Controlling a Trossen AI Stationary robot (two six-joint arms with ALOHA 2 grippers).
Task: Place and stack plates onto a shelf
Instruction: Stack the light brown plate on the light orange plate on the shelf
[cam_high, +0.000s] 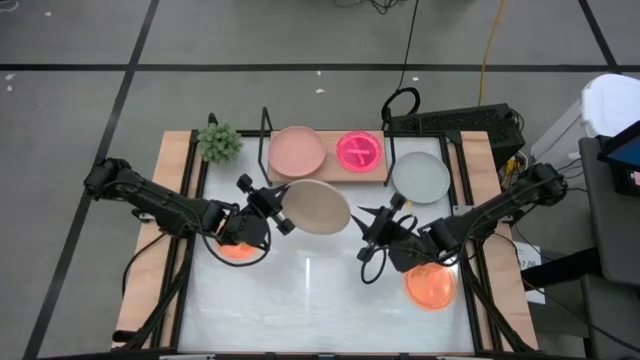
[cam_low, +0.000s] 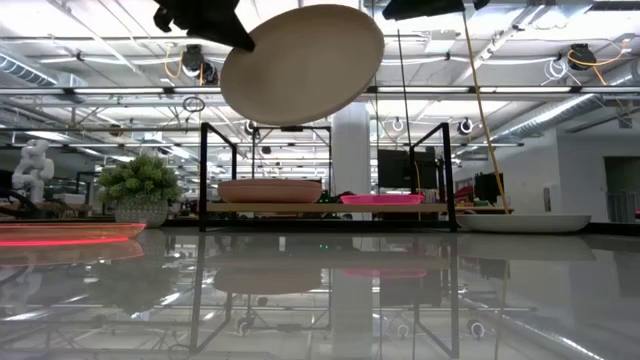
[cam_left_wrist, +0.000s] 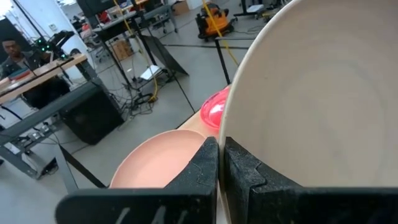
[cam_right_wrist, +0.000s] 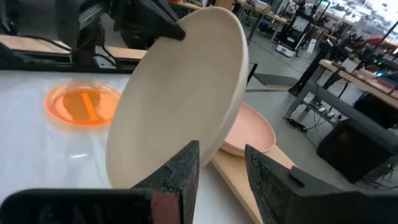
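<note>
Overhead, left tool (cam_high: 272, 207) clamps the beige plate (cam_high: 316, 206) by its rim, aloft, near the shelf (cam_high: 330, 176); pink plate (cam_high: 296, 150) just beyond. Low view: plate tilted above shelf. Right tool (cam_right_wrist: 221, 167) waits, fingers parted, empty.

A matte beige plate (cam_high: 316, 206) with a smooth, dull face is pinched at its rim by the left gripper (cam_high: 281, 207), whose dark fingers (cam_left_wrist: 208, 168) look like moulded plastic with ridged edges. The shelf (cam_low: 330, 208) is a pale, smooth wood board on thin black metal wire. On it rest a matte dusty pink plate (cam_high: 296, 150) and a glossy, translucent hot pink plate (cam_high: 359, 151). Two glossy translucent orange plates (cam_high: 431, 285) lie on the white tabletop (cam_low: 320, 300), which is shiny and mirror-like.
</note>
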